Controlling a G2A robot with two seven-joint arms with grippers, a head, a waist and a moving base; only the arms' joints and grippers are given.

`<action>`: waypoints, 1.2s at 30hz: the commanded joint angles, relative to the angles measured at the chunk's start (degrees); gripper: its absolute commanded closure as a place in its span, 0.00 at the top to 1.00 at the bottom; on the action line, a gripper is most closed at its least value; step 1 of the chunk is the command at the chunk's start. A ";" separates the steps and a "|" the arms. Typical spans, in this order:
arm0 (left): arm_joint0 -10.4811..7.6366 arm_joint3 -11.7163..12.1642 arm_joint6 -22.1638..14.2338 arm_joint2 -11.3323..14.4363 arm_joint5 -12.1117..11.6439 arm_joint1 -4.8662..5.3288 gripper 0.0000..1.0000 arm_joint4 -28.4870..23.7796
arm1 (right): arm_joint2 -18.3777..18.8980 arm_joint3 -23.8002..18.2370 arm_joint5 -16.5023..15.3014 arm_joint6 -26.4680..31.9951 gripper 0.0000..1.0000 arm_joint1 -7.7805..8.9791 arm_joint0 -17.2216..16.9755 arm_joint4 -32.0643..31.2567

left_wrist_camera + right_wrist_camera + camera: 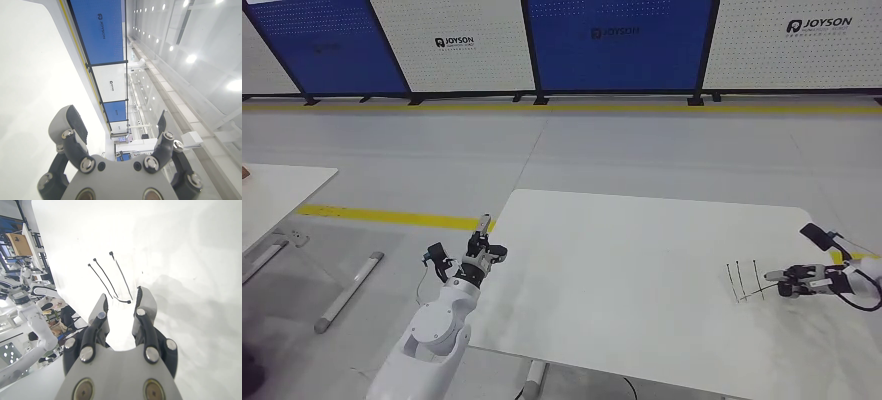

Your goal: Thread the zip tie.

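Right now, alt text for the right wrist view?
The open right gripper hovers over a white table, with four black zip ties just beyond its fingertips. Three lie roughly parallel; the fourth tie sticks up crosswise, nearest the gripper.

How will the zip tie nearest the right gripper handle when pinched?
Likely floppy: the zip tie is thin and curved. Probably very light, so it may skid on the smooth table instead of lifting. Its head end sticks up off the table, so the open right gripper may not need to get under it.
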 commanded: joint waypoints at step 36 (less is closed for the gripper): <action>0.00 0.00 0.00 0.00 0.00 0.00 1.00 0.00 | 6.56 -5.60 0.00 3.76 0.00 3.53 -2.54 5.13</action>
